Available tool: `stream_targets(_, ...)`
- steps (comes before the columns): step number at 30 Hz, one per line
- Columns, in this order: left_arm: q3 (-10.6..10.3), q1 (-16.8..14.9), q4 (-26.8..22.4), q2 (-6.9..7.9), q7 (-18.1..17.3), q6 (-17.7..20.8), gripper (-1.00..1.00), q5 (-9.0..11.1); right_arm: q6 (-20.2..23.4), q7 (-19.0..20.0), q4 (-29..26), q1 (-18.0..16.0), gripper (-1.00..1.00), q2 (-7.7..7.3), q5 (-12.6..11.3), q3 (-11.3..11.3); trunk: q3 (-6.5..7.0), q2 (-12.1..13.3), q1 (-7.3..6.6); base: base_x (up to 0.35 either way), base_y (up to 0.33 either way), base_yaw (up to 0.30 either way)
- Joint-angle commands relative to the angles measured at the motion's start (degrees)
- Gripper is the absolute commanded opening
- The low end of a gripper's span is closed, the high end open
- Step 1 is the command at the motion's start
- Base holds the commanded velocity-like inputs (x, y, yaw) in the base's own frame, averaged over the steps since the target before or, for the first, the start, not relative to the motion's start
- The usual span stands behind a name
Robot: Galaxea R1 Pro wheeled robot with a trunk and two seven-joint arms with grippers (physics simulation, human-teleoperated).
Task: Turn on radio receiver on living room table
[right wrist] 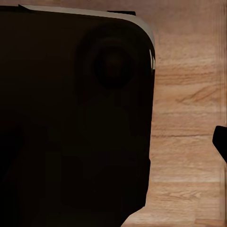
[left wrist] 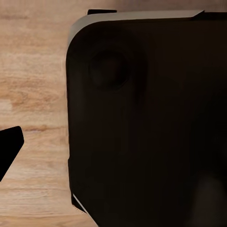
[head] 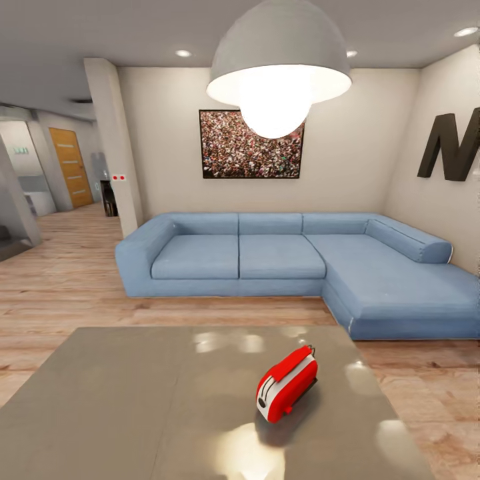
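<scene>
Radio receiver point(head: 287, 385), glossy red, rounded-oblong, white-trimmed end, laid on reflective grey worktop point(head: 133, 407), blue fabric sofa point(head: 280, 260) behind, pincer states cannot be told.

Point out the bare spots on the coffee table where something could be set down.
The table is bare across its whole left half and along the far edge facing the sofa. The radio receiver takes the right-centre; a narrower free strip remains between it and the table's right edge.

Glossy grey table point(head: 120, 400) — wood-plank floor point(head: 60, 280)
</scene>
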Motion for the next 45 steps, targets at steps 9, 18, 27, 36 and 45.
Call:
stream_targets(9, 0.00, 0.00, -0.09, 0.08, 0.26, 0.09, 1.00, 1.56, 0.00, 0.00, 0.00, 0.00, 1.00, 0.00, 0.00, 0.00, 0.00, 0.00, 0.00, 0.096, -0.228, 0.000)
stream_targets(18, -0.01, 0.00, -0.11, 0.03, 0.20, -0.17, 1.00, 2.99, 0.00, 0.00, 0.00, 0.00, 1.00, 0.00, 0.00, 0.00, 0.00, 0.00, 0.00, 0.026, -0.034, 0.000)
stream_targets(27, -0.08, 0.00, -0.11, 0.17, 0.34, 0.31, 1.00, 3.18, 0.00, 0.00, 0.00, 0.00, 1.00, 0.00, 0.00, 0.00, 0.00, 0.00, 0.00, 0.242, -0.001, 0.000)
stream_targets(36, -0.09, 0.00, -0.11, 0.24, 0.36, 0.24, 1.00, 3.20, 0.00, 0.00, 0.00, 0.00, 1.00, 0.00, 0.00, 0.00, 0.00, 0.00, 0.00, 0.277, 0.000, 0.000)
stream_targets(45, -0.02, 0.00, -0.14, 0.12, 0.23, -0.22, 1.00, 3.20, 0.00, 0.00, 0.00, 0.00, 1.00, 0.00, 0.00, 0.00, 0.00, 0.00, 0.00, 0.049, 0.000, 0.000)
